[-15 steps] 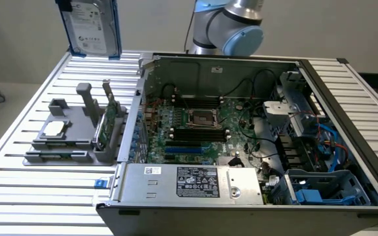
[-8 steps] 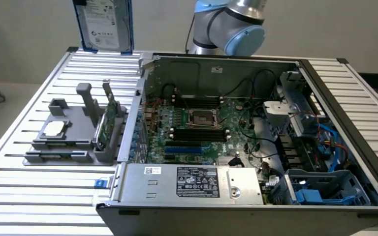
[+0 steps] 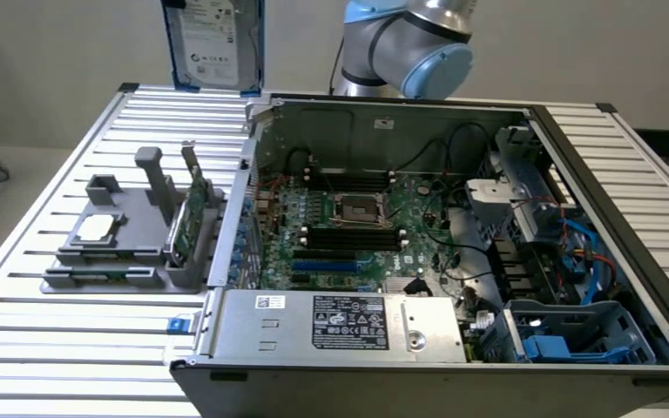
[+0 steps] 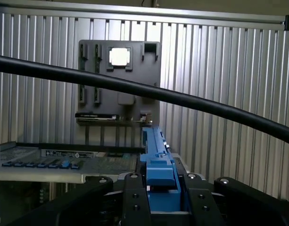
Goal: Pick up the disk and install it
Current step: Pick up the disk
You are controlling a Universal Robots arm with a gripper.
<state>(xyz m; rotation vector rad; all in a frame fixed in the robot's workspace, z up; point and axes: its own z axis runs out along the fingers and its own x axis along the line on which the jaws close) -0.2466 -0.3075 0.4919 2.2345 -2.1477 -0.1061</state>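
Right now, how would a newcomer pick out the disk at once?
Start at the open computer case on the slatted table. Above its far corner, on the exterior view's left, the gripper holds the disk upright. Unlike the green card in the grey holder, it is silver-grey with a white label and blue rails.

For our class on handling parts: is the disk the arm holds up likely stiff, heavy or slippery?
The disk looks like a rigid metal slab, so probably stiff, and heavy for its size. Its blue rails look like smooth plastic; clamped in the pincer by them, it could slip if jolted.
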